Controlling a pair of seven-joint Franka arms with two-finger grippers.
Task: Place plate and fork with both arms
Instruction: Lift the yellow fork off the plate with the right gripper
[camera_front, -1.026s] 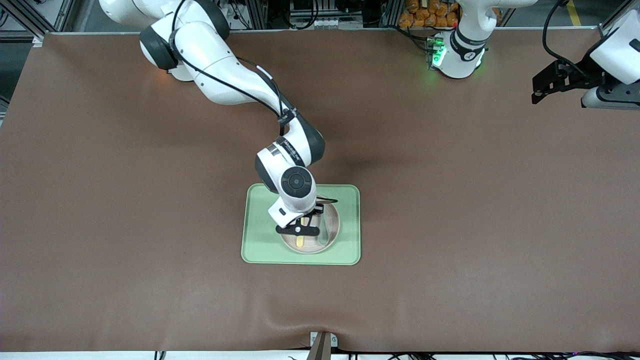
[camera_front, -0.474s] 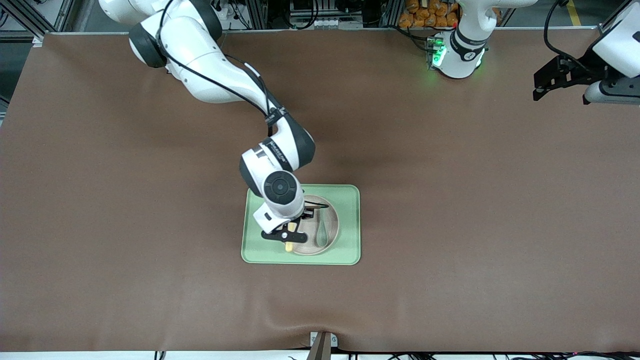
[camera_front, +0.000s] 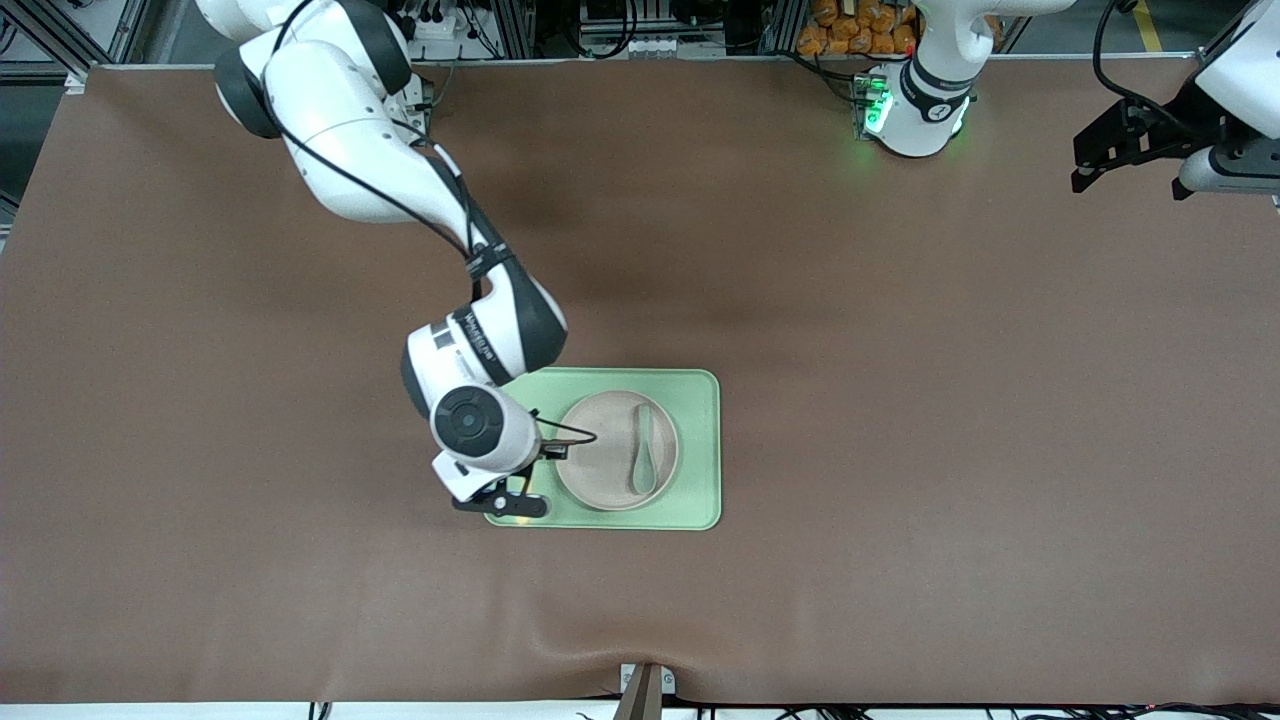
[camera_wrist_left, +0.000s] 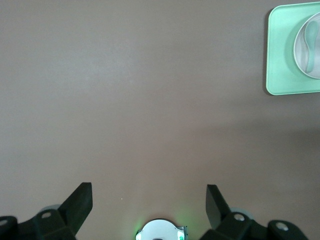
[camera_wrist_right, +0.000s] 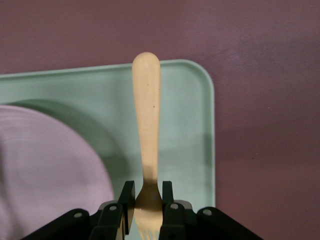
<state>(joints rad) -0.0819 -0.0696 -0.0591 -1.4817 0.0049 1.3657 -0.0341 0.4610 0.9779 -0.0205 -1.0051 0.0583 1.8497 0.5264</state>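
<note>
My right gripper (camera_front: 520, 505) is shut on the fork (camera_wrist_right: 146, 130), a small pale yellow one. It holds the fork at the neck by the tines (camera_wrist_right: 147, 192), and the handle points out over the light green tray (camera_wrist_right: 190, 125). It hangs over the tray's corner at the right arm's end, beside the plate (camera_front: 600, 455). The round beige plate lies on the tray (camera_front: 700, 500), with a grey-green spoon (camera_front: 643, 450) on it. My left gripper (camera_front: 1085, 160) waits open and empty above the bare table at the left arm's end, fingers spread wide (camera_wrist_left: 149, 200).
The brown mat (camera_front: 900, 400) covers the whole table. The left arm's green-lit base (camera_front: 905, 110) stands at the table's edge farthest from the front camera. In the left wrist view the tray (camera_wrist_left: 280, 60) and plate (camera_wrist_left: 312, 60) show far off.
My right gripper carried the fork off the plate toward the right arm's end, to above the tray's corner. The spoon stayed on the plate. The left gripper drifted slightly.
</note>
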